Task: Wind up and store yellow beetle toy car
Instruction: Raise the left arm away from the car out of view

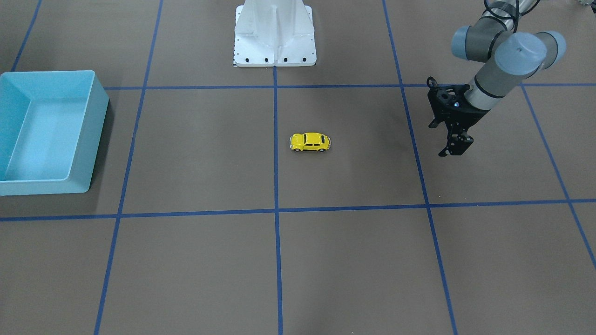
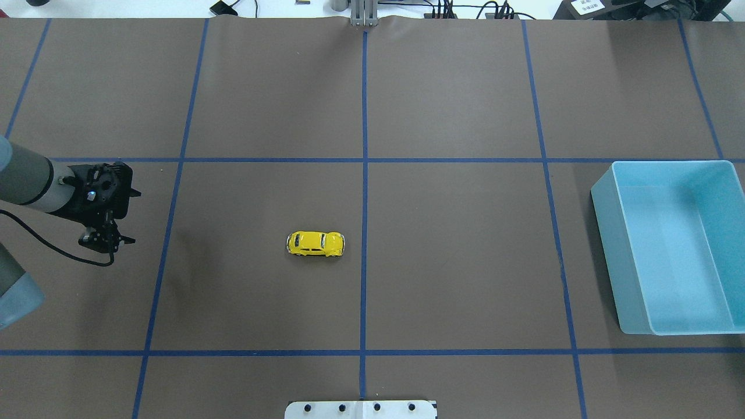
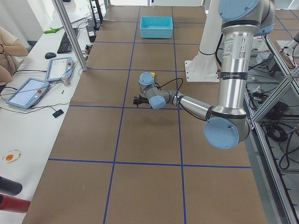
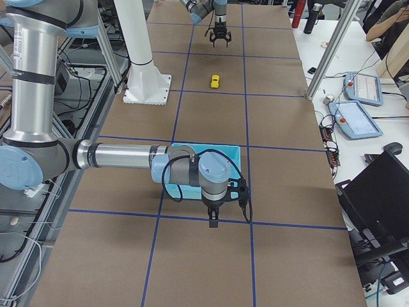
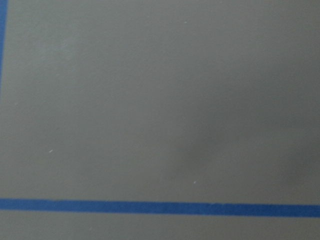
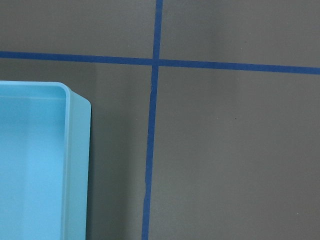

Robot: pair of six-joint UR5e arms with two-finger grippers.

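Exterior right view, nearest first: the right pincer [image 4: 213, 220] hangs pointing down just beside the light blue bin [image 4: 211, 148], on its near side, and is judged to be waiting by the storage point. Whether it is open or closed cannot be told. Further along the surface [image 4: 211, 268], the yellow beetle toy car [image 4: 215, 81] stands on its wheels in the open, well apart from both arms and not yet wound. Farthest, the left pincer [image 2: 106, 243] hovers with its jaws spread, presumably readied to approach the car.
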